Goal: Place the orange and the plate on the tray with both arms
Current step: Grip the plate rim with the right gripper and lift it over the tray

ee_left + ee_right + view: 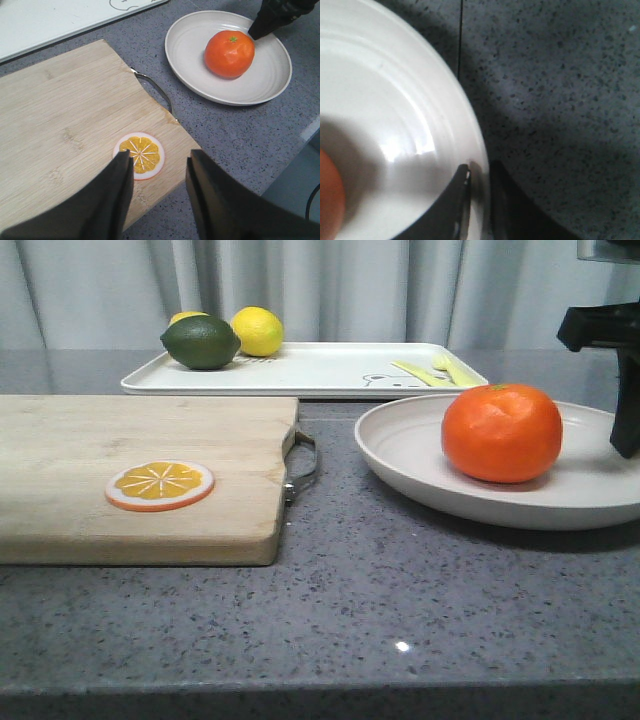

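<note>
The orange [502, 432] sits in the off-white plate [400, 445] on the grey counter at the right. My right gripper [479, 170] is closing on the plate's right rim [470, 125], one finger inside and one outside; it shows at the right edge of the front view [625, 430]. The white tray [320, 368] with the bear drawing lies behind, at the back. My left gripper [160, 162] is open and empty above the cutting board's corner, away from the plate [185, 45] and the orange [229, 53].
A wooden cutting board [120, 440] with a metal handle lies at the left and bears a flat orange slice [160, 485]. On the tray lie an avocado [201, 342], a lemon [257, 331] and yellow utensils [435, 370]. A curtain hangs behind.
</note>
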Controlling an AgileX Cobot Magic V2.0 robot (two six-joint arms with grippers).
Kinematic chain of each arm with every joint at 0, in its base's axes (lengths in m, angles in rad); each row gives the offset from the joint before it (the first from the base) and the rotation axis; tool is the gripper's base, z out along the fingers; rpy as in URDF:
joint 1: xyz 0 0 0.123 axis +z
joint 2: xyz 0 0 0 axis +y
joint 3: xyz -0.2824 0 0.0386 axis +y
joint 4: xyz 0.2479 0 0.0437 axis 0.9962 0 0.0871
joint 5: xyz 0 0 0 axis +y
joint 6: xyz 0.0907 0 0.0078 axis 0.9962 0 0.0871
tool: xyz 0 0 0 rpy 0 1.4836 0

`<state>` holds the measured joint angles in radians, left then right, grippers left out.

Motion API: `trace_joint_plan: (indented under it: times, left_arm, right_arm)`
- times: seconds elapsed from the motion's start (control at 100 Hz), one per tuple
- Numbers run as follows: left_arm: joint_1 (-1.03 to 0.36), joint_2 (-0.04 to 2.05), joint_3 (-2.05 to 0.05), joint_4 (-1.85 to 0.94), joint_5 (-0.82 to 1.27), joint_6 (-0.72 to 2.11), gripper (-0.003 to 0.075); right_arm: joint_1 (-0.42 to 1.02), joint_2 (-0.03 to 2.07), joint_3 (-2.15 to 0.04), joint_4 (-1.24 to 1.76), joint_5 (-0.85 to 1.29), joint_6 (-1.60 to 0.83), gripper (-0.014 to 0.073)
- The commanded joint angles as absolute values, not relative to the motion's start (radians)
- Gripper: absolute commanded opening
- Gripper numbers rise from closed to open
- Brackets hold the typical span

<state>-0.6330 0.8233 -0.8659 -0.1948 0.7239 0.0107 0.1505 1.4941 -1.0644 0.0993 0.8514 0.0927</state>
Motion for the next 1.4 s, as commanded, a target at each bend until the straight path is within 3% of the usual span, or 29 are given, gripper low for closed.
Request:
trace_joint_plan:
  times: [0.0, 0.17, 0.41, 0.66, 1.39]
  left_arm:
    - [-0.630, 0.816, -0.892, -0.204, 0.665, 0.006, 0.0249]
    - [-0.630, 0.816, -0.892, -0.210, 0.665, 0.006, 0.0249]
    - [-0.630, 0.816, -0.892, -0.212, 0.665, 0.006, 0.0249]
    - [-0.630, 0.816, -0.892, -0.212, 0.665, 0.000, 0.0249]
    - [-0.630, 0.816, -0.892, -0.232, 0.657, 0.000, 0.0249]
  right_arm:
    - [0.148, 1.465, -1.097, 0.102, 0.823, 0.088, 0.0016]
    - [0.147, 1.465, -1.097, 0.102, 0.818, 0.100, -0.0074]
    - [0.115, 1.449, -1.104, 0.196, 0.739, 0.118, -0.0073]
    - [0.077, 1.492, -1.224, 0.374, 0.785, -0.038, -0.0073]
    - [0.141, 2.056, -2.128, 0.396, 1.087, -0.008, -0.0071]
